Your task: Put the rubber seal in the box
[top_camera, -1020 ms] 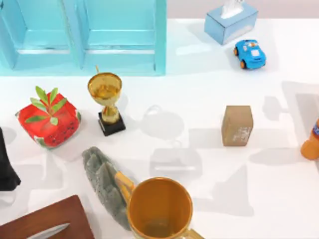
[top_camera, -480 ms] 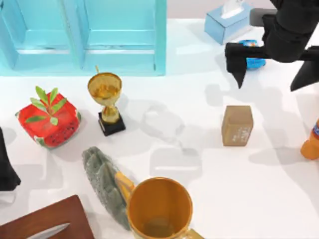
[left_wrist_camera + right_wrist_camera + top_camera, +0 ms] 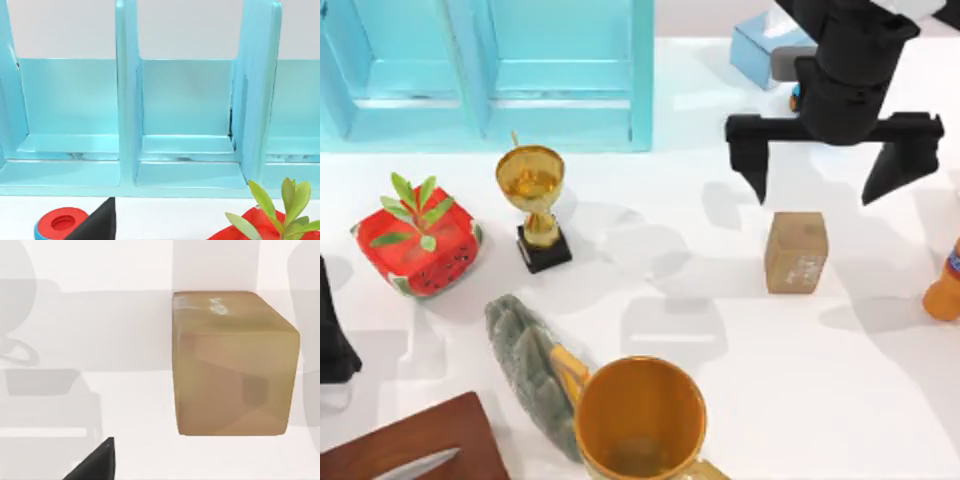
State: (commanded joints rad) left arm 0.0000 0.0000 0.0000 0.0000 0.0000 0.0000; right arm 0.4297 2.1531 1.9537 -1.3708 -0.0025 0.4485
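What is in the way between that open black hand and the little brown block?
Nothing visible. The right hand hangs open just behind the rubber seal, with bare table around the block; the toy car lies farther back.

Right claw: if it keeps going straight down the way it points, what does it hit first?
Likely the rubber seal. The right claw hangs open, pointing down, just behind the seal in the top view, so depth is unclear; it may touch the table instead.

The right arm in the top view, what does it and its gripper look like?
The right arm is matte black and chunky, with a grey patch at its side. Its right gripper is a flat black crossbar carrying two tapering, blade-like jaws. No cables or markings show. The left arm is a black shape at the table's left edge.
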